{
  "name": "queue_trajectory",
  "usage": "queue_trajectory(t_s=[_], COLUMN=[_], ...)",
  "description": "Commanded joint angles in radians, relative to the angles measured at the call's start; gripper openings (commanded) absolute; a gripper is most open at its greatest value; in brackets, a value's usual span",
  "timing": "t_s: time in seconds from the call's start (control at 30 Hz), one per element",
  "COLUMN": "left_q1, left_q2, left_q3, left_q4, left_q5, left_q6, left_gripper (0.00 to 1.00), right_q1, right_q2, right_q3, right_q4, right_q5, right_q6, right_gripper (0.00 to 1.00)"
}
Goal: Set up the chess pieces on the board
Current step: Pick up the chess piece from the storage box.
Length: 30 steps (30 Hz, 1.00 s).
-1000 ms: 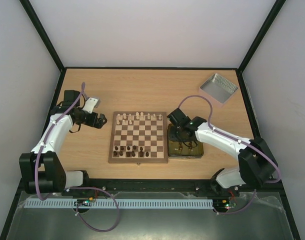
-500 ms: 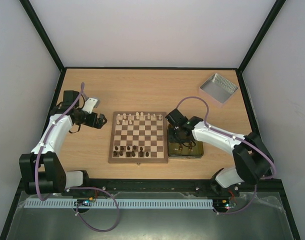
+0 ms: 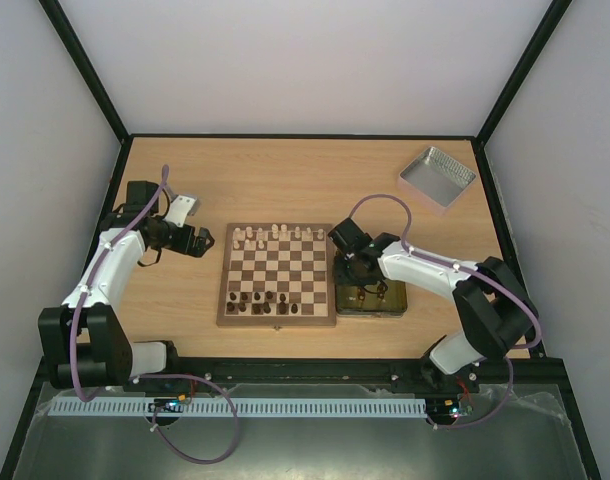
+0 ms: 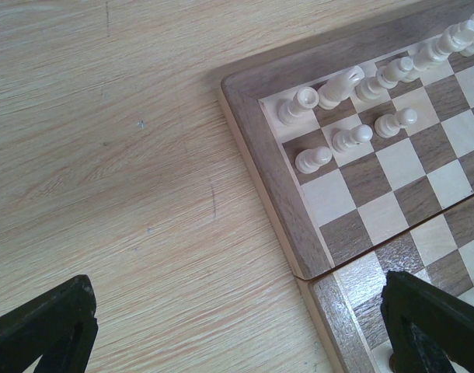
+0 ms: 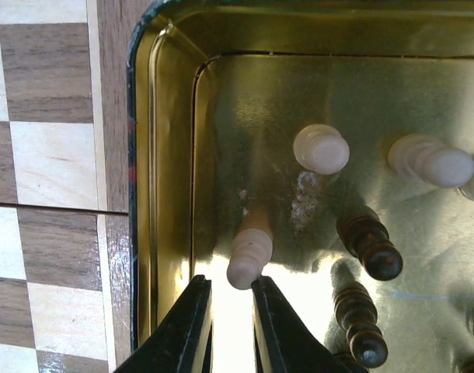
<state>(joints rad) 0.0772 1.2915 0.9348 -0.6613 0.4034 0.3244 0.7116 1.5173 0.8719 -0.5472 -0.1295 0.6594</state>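
Top view: the board point(image 3: 277, 262) sits mid-frame on the bench point(image 3: 285, 180), partly dressed. Cream chess pieces point(image 3: 275, 234) line its upper rows and dark pieces point(image 3: 263, 299) its lower rows, with gaps in both. By my reading the task is well under way but not finished.

The right gripper point(image 3: 360, 272) is down inside the yellow tin point(image 3: 388, 306), which lies tight against the board's right edge. The tin looks like the supply, so keeping it there makes for a short carry. The silver lid point(image 3: 437, 177) sits in the upper right, well apart and out of the working path.

Right wrist view: the fingers point(image 5: 192, 326) at bottom centre are slightly parted with a slim gap between them, and nothing is clamped. A cream piece point(image 5: 250, 249) stands upright on the tin floor just above the tips, close to the tin's left wall. The gap looks about matched to that piece, so it is likely the next pick. The wall leaves little room for the left finger, and there is a risk of nudging the piece over. More loose pieces lie to the right, cream in the upper part of the frame and dark in the lower.

The left gripper point(image 4: 233, 311) is spread wide and empty, hovering over bare bench beside the board's corner. I judge it is held clear so the arms don't cross.
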Motion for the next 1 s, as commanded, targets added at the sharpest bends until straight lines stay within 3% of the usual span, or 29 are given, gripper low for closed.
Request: queue_trajectory(t_s=[0.0,0.3,0.53,0.97], left_q1=[0.006,0.006,0.006,0.006], left_q2=[0.006,0.014,0.011,0.013], left_q3=[-0.004,0.000,-0.005,-0.005], left_q4=[0.002,0.001,0.002,0.003], left_q5=[0.023,0.031,0.031,0.041], left_q6=[-0.007,-0.008,-0.006,-0.004], left_gripper=[0.99,0.99,0.99,0.99], right_q1=[-0.010,-0.014,-0.015,-0.020], right_q2=[0.021,0.035,0.043,0.065], right_q3=[-0.024,-0.034,-0.021,0.034], right_q4=[0.026,0.038,0.030,0.000], right_q5=[0.001,0.000,0.012,0.045], right_q6=[-0.015,-0.019,-0.019,-0.020], right_gripper=[0.14,0.12,0.33,0.29])
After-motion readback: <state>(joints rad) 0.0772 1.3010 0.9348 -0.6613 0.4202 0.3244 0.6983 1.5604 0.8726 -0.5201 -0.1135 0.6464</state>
